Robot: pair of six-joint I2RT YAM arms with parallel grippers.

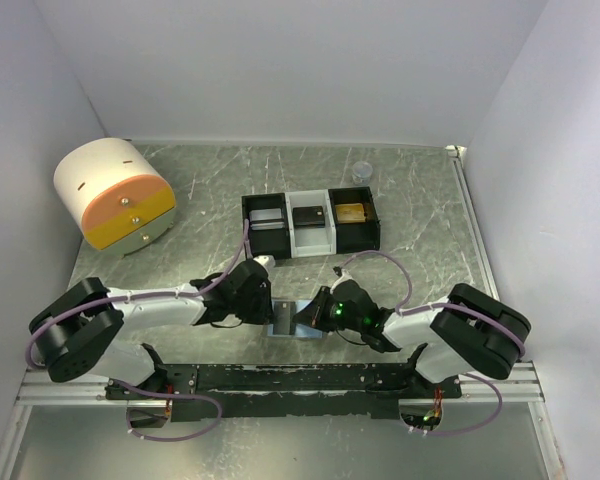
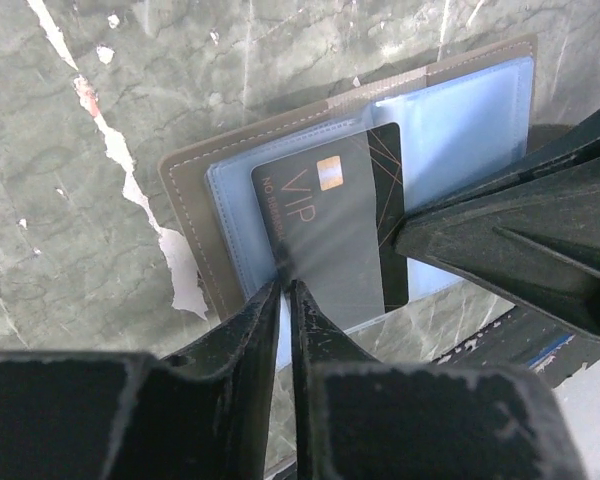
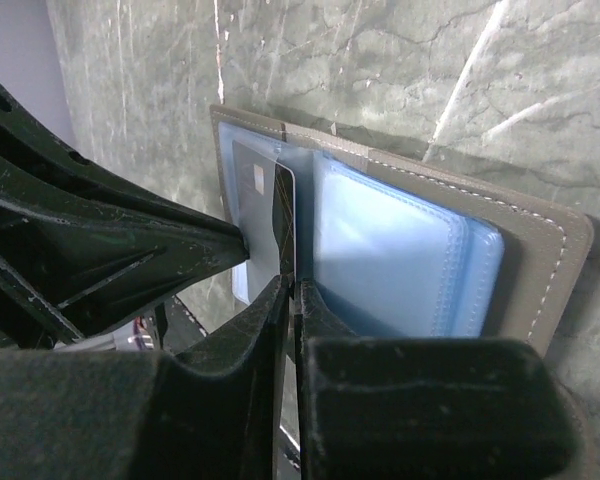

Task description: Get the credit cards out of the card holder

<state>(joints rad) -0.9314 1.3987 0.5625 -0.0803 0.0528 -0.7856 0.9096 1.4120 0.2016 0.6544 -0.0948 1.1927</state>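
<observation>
Left gripper (image 2: 288,288), jaws nearly together, pinches near corner of black VIP card (image 2: 330,235); right gripper (image 3: 292,288) pinches its opposite edge. Card holder (image 1: 292,322) lies open on desk (image 1: 430,240), between both grippers.

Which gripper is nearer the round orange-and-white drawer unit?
Left. The left gripper is at the card holder's left side, toward the drawer unit; the right gripper is at the holder's right side, farther away.

Past the left claw (image 2: 286,292), the card holder (image 2: 185,195) looks like matt grey leather with shiny blue plastic. The card (image 2: 340,235) looks smooth.
</observation>
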